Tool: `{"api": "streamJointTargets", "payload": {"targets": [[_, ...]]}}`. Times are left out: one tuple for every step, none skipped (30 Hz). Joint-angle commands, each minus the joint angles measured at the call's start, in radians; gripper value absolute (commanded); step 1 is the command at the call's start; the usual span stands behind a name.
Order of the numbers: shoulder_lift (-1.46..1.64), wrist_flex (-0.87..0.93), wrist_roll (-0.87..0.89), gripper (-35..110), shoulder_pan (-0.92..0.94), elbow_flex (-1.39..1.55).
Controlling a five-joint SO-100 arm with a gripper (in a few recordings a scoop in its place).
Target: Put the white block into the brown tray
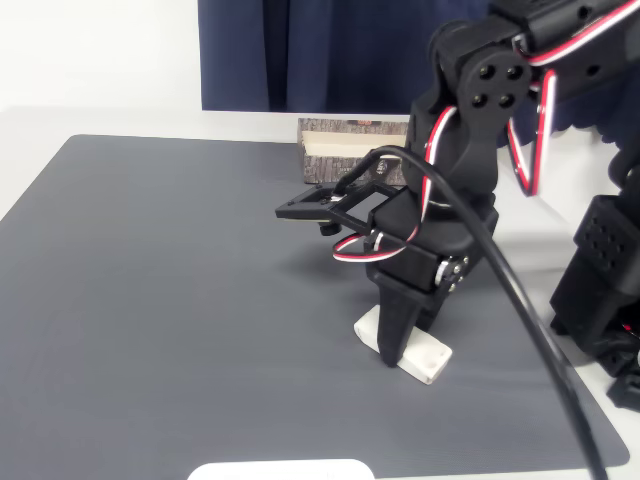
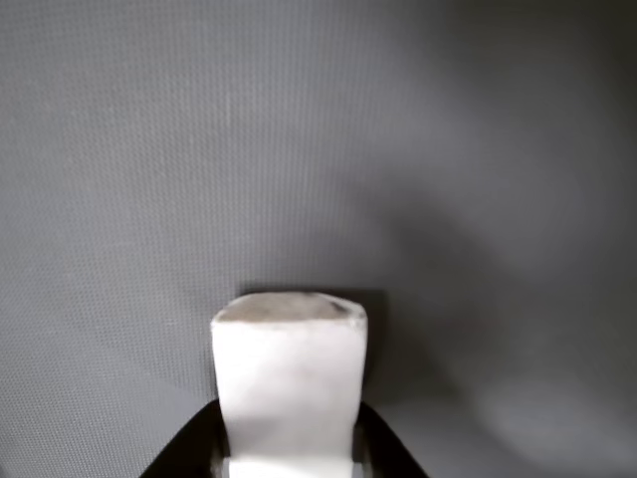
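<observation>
We see a black robot arm reaching down onto a dark grey mat [image 1: 180,300] that covers most of a white surface [image 1: 100,120]. In the fixed view, the arm's fingers [image 1: 397,345] point straight down at the front right part of the mat, their tips on either side of the white block [image 1: 425,357]. The block — a small flat bar with rounded edges — lies on the mat, angled, with one end poking out to the left of the fingers and the longer end to the right.

In the wrist view, the white block [image 2: 289,383] fills the lower centre of the picture, rising from between the two dark fingers [image 2: 194,448], which press against its left and right sides. So the fingers are closed on the block, gripping it across its narrow width. The grey woven mat [image 2: 299,149] lies behind it, with a soft shadow to the right of the block.

The brown tray [image 1: 340,150] sits at the far edge of the mat in the fixed view, behind the arm and well apart from the block. We see its bark-patterned wall and pale inside; the arm hides its right part.

Red, white and black cables [image 1: 530,140] loop along the arm. A dark blue curtain [image 1: 300,50] hangs behind the surface. A white rounded shape [image 1: 280,470] peeks in at the bottom edge.
</observation>
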Motion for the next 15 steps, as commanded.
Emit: {"api": "streamJointTargets", "payload": {"targets": [[0.037,0.025,-0.002,20,-0.005,-0.018],[0.043,0.026,0.002,19,-0.006,-0.021],[0.051,0.026,0.012,19,-0.011,-0.025],[0.060,0.025,0.028,18,-0.015,-0.028],[0.069,0.023,0.041,18,-0.020,-0.029],[0.080,0.023,0.051,18,-0.021,-0.034],[0.092,0.023,0.055,19,-0.021,-0.038],[0.101,0.021,0.057,18,-0.023,-0.046],[0.110,0.021,0.060,18,-0.023,-0.055],[0.112,0.023,0.063,18,-0.023,-0.067],[0.107,0.025,0.064,17,-0.021,-0.083],[0.100,0.026,0.064,17,-0.018,-0.103],[0.089,0.037,0.063,16,-0.014,-0.127],[0.081,0.057,0.060,16,-0.006,-0.158],[0.078,0.075,0.054,16,0.008,-0.186]]}}
